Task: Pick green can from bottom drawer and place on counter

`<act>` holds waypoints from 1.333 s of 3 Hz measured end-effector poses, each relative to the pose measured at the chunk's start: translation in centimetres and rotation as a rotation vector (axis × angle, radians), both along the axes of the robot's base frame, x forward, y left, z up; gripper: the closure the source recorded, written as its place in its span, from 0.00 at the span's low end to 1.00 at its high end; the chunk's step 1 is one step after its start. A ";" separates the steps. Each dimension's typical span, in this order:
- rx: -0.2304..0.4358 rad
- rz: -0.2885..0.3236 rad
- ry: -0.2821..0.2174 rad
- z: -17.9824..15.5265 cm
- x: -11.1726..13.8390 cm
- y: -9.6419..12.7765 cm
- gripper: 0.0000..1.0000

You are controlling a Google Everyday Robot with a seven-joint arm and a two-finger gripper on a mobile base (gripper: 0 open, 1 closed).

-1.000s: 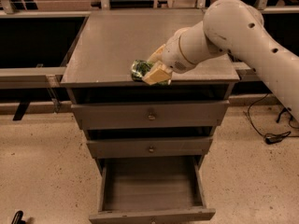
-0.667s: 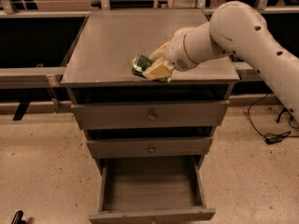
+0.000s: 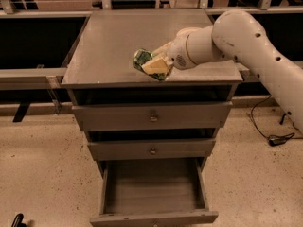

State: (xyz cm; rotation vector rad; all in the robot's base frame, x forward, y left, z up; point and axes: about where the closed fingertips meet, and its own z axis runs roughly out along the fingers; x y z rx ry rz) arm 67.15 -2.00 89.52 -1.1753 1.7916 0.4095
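**green can carried further in over the tabletop**

since a second ago, the green can (image 3: 140,58) has shifted from just over the front edge to a spot a little further in above the tabletop (image 3: 118,37), riding in the gripper (image 3: 150,65) at the end of the white arm (image 3: 246,37). the tan fingers (image 3: 158,66) are pinching the can, which sits tilted in their hold, its silver end turned down and to the right. whether it already touches the grey surface or hangs just above it cannot be told from this angle.

for the task, the shift suggests the pick is done and the placing is well under way: the can is out of the bottom drawer (image 3: 154,188), which stands pulled open and bare inside, and what seems left is to set the can down, let go and draw back. because it is tilted, it may roll toward the near edge once it is let go.

by count: one can, one gripper, one arm, and three drawers in the cabinet, with the two upper drawers (image 3: 151,116) closed and only the lowest open.
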 end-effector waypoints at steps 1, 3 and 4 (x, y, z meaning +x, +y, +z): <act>0.037 -0.044 0.038 -0.4 1.9 0.5 1.00; 0.048 -0.119 0.071 -1.0 5.0 0.9 0.82; -0.026 -0.093 0.079 -1.4 5.9 1.6 0.58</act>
